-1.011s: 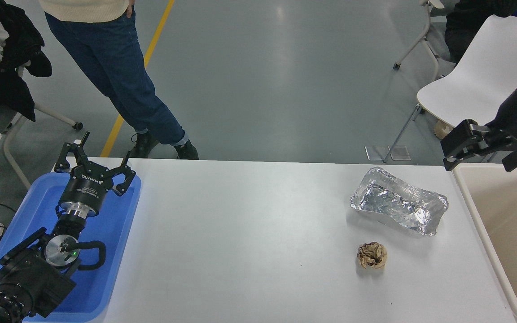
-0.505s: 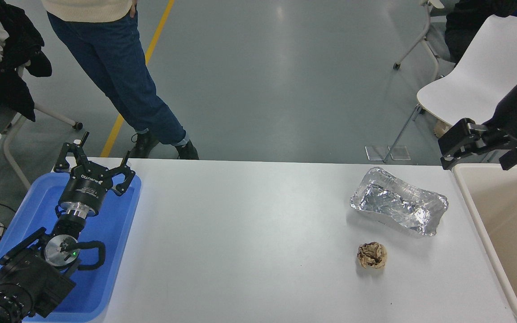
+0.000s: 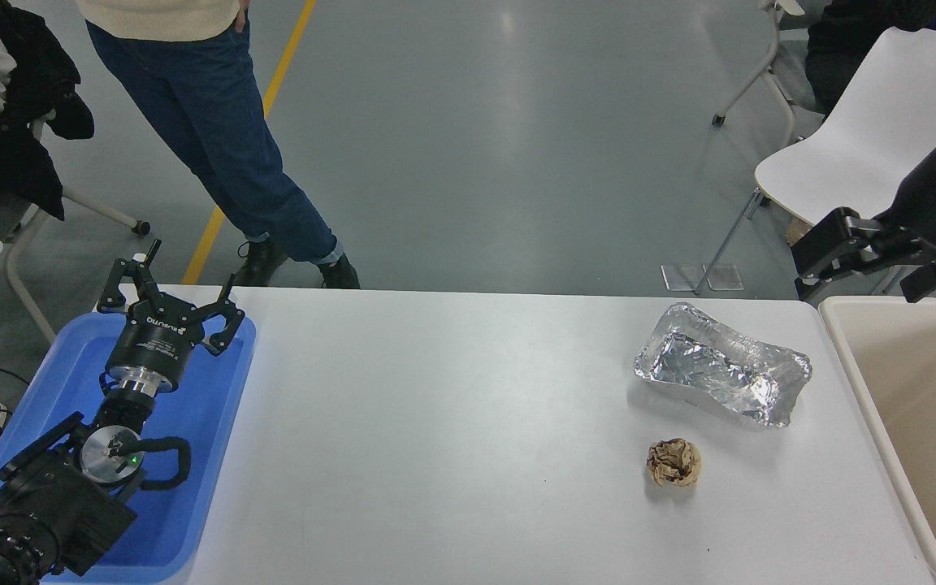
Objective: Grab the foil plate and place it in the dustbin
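Two tools: right tool (image 3: 874, 268) spread, hovering far right beyond bin (image 3: 842, 325) and plate (image 3: 720, 370); left tool (image 3: 171, 301) spread, over tray (image 3: 216, 406).

Robot lab — grey floor (image 3: 476, 146) with yellow line (image 3: 253, 134), white chair (image 3: 866, 130).

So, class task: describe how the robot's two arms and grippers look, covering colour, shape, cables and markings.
Both arms are black. The left gripper has thin, linked black fingers on a round black body with white lettering, above a silver ring. Its arm carries a silver disc with a small green light and a looping black cable. The right gripper has chunky, blocky black fingers on a rounded, glossy black arm; a black cable curves above it.
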{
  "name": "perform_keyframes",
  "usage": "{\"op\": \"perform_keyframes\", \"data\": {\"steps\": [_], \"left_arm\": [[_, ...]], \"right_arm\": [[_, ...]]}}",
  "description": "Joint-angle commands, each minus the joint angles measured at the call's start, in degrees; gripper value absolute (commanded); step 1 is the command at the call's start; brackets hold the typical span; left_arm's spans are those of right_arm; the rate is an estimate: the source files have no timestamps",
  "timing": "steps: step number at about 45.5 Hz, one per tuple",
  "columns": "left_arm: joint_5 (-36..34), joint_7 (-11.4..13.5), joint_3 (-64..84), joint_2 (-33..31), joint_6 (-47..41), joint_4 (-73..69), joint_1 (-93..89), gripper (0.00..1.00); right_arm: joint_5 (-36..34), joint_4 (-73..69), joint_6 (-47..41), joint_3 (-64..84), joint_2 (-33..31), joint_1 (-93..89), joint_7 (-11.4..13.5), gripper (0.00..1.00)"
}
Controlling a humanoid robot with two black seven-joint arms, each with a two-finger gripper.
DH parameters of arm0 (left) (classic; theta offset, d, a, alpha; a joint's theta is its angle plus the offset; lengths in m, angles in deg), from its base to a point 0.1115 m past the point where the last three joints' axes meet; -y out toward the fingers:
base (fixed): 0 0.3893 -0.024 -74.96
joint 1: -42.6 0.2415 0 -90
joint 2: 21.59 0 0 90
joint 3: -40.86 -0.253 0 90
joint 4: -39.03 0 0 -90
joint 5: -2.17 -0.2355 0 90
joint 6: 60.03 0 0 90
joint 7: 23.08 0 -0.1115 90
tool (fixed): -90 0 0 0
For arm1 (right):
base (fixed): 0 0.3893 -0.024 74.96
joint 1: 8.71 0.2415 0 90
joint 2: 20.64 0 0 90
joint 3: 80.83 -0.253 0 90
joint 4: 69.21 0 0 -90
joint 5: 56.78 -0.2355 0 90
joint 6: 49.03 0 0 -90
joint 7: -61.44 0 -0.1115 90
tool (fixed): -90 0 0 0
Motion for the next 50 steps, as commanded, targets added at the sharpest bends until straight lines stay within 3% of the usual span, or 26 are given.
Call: {"op": "perform_keyframes", "data": {"steps": [1,23,29,34,39,50], "left_arm": [[0.0,0.0,0.0,0.0,0.0,-0.1,0.0,1.0],[0.0,0.0,0.0,0.0,0.0,0.0,0.0,1.0],[0.0,0.0,0.0,0.0,0.0,-0.1,-0.1,1.0],[0.0,0.0,0.0,0.0,0.0,0.0,-0.1,1.0],[0.0,0.0,0.0,0.0,0.0,-0.1,0.0,1.0],[0.0,0.0,0.0,0.0,0.0,0.0,-0.1,1.0]], "right_arm": [[0.0,0.0,0.0,-0.2,-0.4,0.0,0.0,1.0],[-1.8,2.0,0.0,-5.8,-3.0,-9.7,0.0,1.0],[-4.4,4.6,13.3,-6.2,-4.9,-18.9,0.1,1.0],[-11.2,8.9,19.1,-6.9,-5.5,-26.3,0.1,1.0],[-15.4,12.8,22.0,-6.9,-4.9,-32.2,0.2,1.0],[-15.0,22.2,22.7,-8.0,0.2,-42.3,0.2,1.0]]}}
